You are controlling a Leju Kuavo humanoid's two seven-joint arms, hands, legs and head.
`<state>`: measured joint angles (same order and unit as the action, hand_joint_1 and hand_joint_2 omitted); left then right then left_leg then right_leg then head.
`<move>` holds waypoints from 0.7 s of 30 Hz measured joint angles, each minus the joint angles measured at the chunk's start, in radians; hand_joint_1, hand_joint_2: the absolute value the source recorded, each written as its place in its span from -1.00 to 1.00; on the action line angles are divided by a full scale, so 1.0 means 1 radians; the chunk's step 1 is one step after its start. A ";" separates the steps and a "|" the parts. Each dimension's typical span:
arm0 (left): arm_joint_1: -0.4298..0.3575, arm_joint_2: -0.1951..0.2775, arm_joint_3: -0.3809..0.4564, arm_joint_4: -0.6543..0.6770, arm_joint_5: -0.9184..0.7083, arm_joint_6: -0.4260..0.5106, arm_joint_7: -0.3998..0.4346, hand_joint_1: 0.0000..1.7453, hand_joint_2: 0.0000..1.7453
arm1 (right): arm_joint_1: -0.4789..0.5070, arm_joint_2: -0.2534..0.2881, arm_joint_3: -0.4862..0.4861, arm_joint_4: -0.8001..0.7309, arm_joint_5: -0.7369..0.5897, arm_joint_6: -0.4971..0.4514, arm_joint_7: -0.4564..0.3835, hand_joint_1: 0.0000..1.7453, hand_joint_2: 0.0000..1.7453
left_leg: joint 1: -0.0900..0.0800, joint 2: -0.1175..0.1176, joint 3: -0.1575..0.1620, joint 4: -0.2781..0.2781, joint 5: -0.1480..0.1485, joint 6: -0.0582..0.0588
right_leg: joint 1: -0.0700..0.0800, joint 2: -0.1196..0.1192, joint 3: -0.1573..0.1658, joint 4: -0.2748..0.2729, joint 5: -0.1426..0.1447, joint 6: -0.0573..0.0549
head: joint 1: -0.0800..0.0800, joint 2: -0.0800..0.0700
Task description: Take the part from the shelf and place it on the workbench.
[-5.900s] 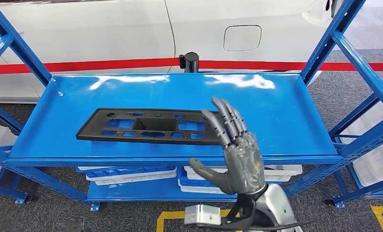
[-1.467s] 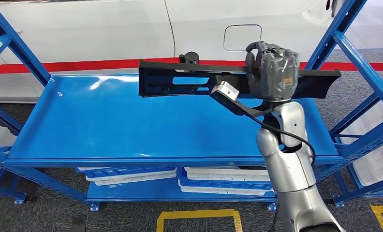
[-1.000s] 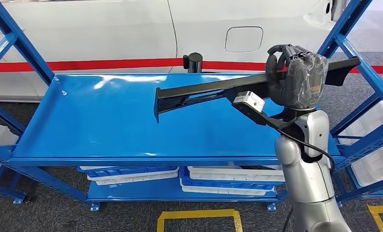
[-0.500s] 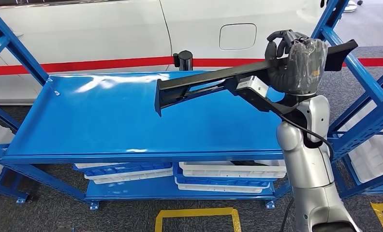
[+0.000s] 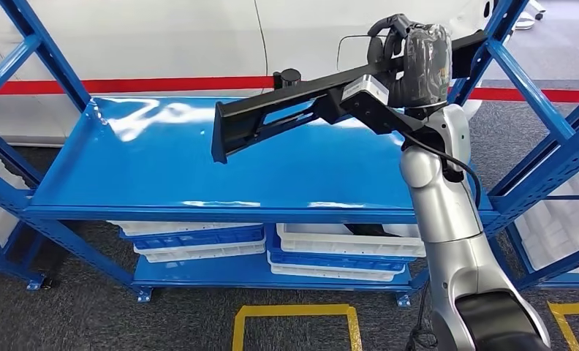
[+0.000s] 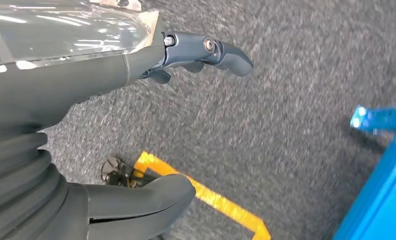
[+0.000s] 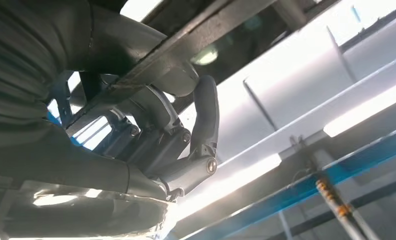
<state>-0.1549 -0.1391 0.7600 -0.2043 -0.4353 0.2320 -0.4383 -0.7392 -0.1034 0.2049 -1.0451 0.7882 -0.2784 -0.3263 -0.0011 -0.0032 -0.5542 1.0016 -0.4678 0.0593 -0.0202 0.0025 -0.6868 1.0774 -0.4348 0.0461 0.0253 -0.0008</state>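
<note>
While the right robot hand [image 5: 417,64] grips the part [image 5: 301,104], the left robot hand [image 6: 136,125] hangs spread.

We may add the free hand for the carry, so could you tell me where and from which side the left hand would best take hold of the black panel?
Probably the free low end of the black panel, taken from below: the right hand grips near the other end, so the long part droops leftward over the blue shelf. The left hand hangs over the floor, holding nothing.

Bright even light — white glare streaks on shelf [image 5: 199,157]; wrist views blurred, backlit.
</note>
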 joint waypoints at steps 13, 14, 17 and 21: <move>0.031 0.006 0.064 0.000 0.053 -0.008 -0.037 -1.00 1.00 | 0.132 0.020 0.036 -0.007 -0.004 -0.079 -0.032 1.00 1.00 | -0.002 -0.003 -0.106 0.008 0.093 -0.033 | 0.009 -0.001 0.178 -0.087 -0.070 -0.014 | 0.000 0.000; 0.036 0.007 0.072 0.000 0.057 -0.009 -0.039 -1.00 1.00 | 0.161 0.024 0.039 -0.028 -0.003 -0.082 -0.028 1.00 1.00 | 0.000 -0.003 -0.114 0.024 0.072 -0.039 | 0.005 -0.002 0.174 -0.088 -0.061 -0.024 | -0.001 0.000; 0.045 0.010 0.090 0.001 0.064 -0.011 -0.040 -1.00 1.00 | 0.221 0.036 0.041 -0.087 0.001 -0.078 -0.012 1.00 1.00 | 0.008 -0.002 -0.168 0.186 -0.063 -0.057 | 0.000 -0.003 0.146 -0.089 -0.033 -0.042 | -0.004 0.000; 0.045 0.013 0.108 0.000 0.068 -0.011 -0.037 -1.00 1.00 | 0.275 0.047 0.041 -0.141 0.019 -0.063 0.006 1.00 1.00 | 0.022 -0.001 -0.135 0.260 -0.067 -0.073 | -0.001 -0.003 0.103 -0.085 0.000 -0.034 | -0.005 0.000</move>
<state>-0.1099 -0.1263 0.8682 -0.2040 -0.3674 0.2206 -0.4756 -0.4640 -0.0560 0.2456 -1.1866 0.8069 -0.3417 -0.3202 0.0205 -0.0038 -0.6887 1.2619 -0.5345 -0.0133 -0.0213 -0.0010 -0.5839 0.9926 -0.4348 0.0124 0.0206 -0.0008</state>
